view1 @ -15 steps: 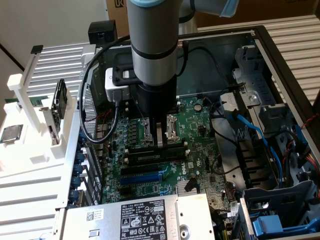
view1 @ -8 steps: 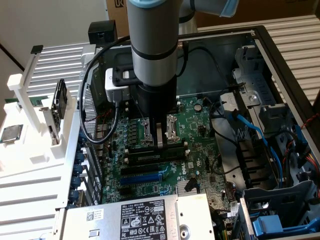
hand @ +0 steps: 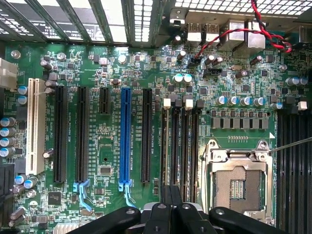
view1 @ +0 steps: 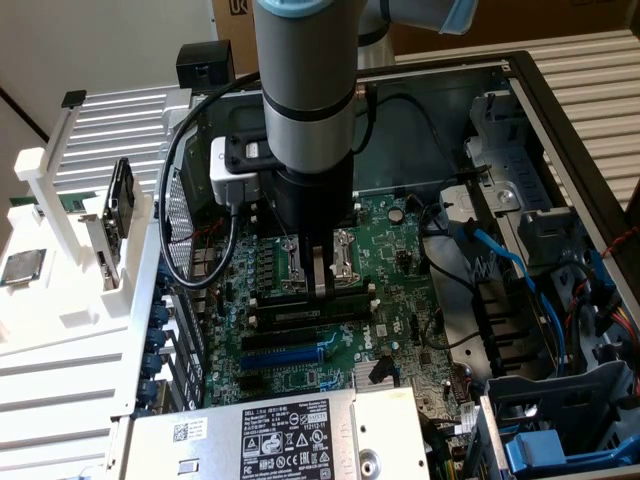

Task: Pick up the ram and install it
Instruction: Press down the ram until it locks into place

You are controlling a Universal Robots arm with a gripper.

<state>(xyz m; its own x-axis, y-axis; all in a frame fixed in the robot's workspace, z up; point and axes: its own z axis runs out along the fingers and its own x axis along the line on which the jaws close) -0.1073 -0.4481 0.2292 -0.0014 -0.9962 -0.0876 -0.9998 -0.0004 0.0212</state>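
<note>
arm pose: My arm (view1: 305, 90) comes down from the top middle of the exterior view. It stands almost upright and reaches into the open computer case (view1: 530, 110).

wrist: My last grey joint is vertical, and the black wrist part under it points straight down at the motherboard (view1: 400, 250).

pincer: My pincer (view1: 320, 285) is low, at the centre of the exterior view. Its tips are just above or on the memory slots (view1: 300, 312); I cannot tell if they touch.

pincer state: It is closed. In the wrist view the two fingers (hand: 163, 214) press together at the bottom middle of the frame, and I see nothing between them.

under the pincer: In the wrist view my pincer (hand: 170, 204) lies over the lower ends of the long black memory slots (hand: 174, 146). These are between the blue slot (hand: 126, 136) and the processor socket (hand: 239, 180).

ram: I take the long green stick under my pincer for the ram (view1: 119, 198). It stands on its edge in a memory slot, near the centre of the exterior view. It is inside the case and close to my pincer's tips.

on the rack: A square silver chip (view1: 22, 268) lies flat at the left edge of the frame.
</note>
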